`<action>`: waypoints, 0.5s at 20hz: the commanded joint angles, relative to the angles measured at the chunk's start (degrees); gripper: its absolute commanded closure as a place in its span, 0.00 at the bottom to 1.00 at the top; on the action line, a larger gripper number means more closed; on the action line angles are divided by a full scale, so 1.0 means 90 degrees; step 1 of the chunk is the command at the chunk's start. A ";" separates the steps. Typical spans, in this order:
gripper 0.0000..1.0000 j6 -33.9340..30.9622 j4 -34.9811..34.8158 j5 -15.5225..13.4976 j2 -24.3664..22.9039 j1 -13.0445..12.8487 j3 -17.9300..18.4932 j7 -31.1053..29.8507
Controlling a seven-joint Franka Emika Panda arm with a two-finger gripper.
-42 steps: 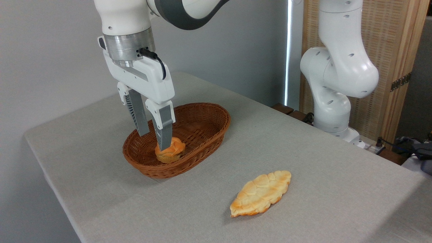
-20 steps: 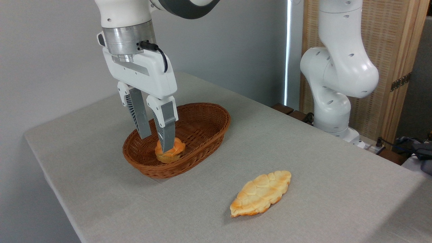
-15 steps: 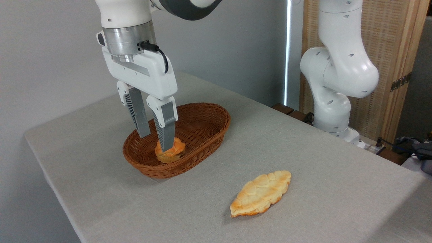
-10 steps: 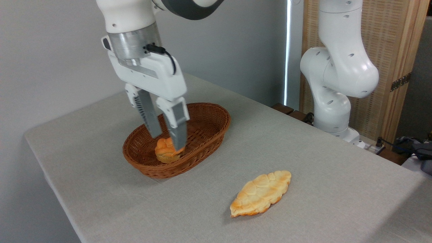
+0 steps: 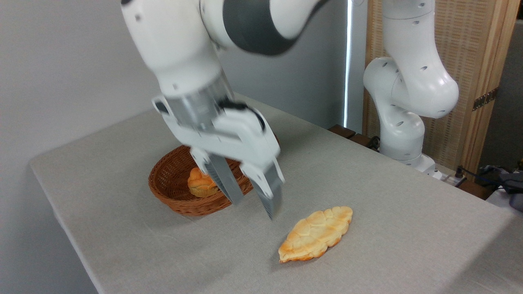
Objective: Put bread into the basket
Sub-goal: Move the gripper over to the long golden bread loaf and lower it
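On the grey cloth-covered desk [image 5: 122, 228], the oval reddish-brown wicker basket [image 5: 173, 196] stands near the left edge, and a small round golden bun [image 5: 199, 184] lies in it. The white robot hand [image 5: 253, 208], a little blurred, is spread and holds nothing; it hides the right part of the basket. Half a second ago it hung over the bun inside the basket, now its fingers [image 5: 271, 198] are outside, over the desk between basket and loaf. The long flat golden leaf-shaped bread [image 5: 315, 233] lies on the desk toward the front edge, apart from the basket.
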 commanded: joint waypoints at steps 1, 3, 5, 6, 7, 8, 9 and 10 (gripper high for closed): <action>0.00 -0.0121 0.0075 -0.0177 0.0496 -0.0060 0.0474 0.1031; 0.00 -0.0023 0.0075 -0.0315 0.0672 -0.0060 0.0582 0.1375; 0.00 -0.0003 0.0075 -0.0315 0.0858 -0.0031 0.0592 0.1531; 0.00 -0.0003 0.0075 -0.0315 0.0994 0.0047 0.0592 0.1726; 0.00 -0.0003 0.0075 -0.0315 0.1102 0.0086 0.0592 0.1950; 0.00 -0.0003 0.0075 -0.0315 0.1161 0.0096 0.0592 0.2097; 0.00 0.0006 0.0075 -0.0315 0.1181 0.0096 0.0592 0.2137; 0.00 -0.0003 0.0075 -0.0325 0.1191 0.0106 0.0592 0.2138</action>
